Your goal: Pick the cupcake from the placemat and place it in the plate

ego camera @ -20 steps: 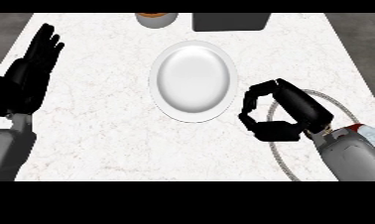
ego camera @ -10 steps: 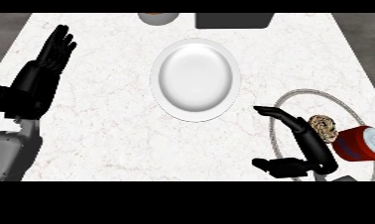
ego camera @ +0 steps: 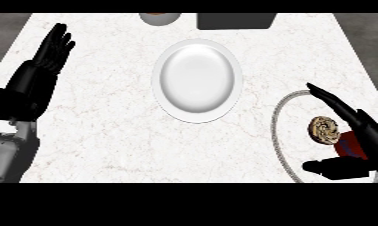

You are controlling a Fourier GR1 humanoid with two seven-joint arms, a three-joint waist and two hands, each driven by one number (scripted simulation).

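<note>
Marble desk (ego camera: 96, 120): right hand (ego camera: 359, 120) spread open, straddling the cupcake (ego camera: 323, 129), nothing grasped. Risk: closing off-centre could topple it on the placemat (ego camera: 277, 120), well short of the plate (ego camera: 197, 80) to the hand's left.

No text, label, brand or number can be read on anything here. The red patch (ego camera: 345, 146) beside the round brown-topped cupcake (ego camera: 323, 129) is perhaps printed, but too unclear.
</note>
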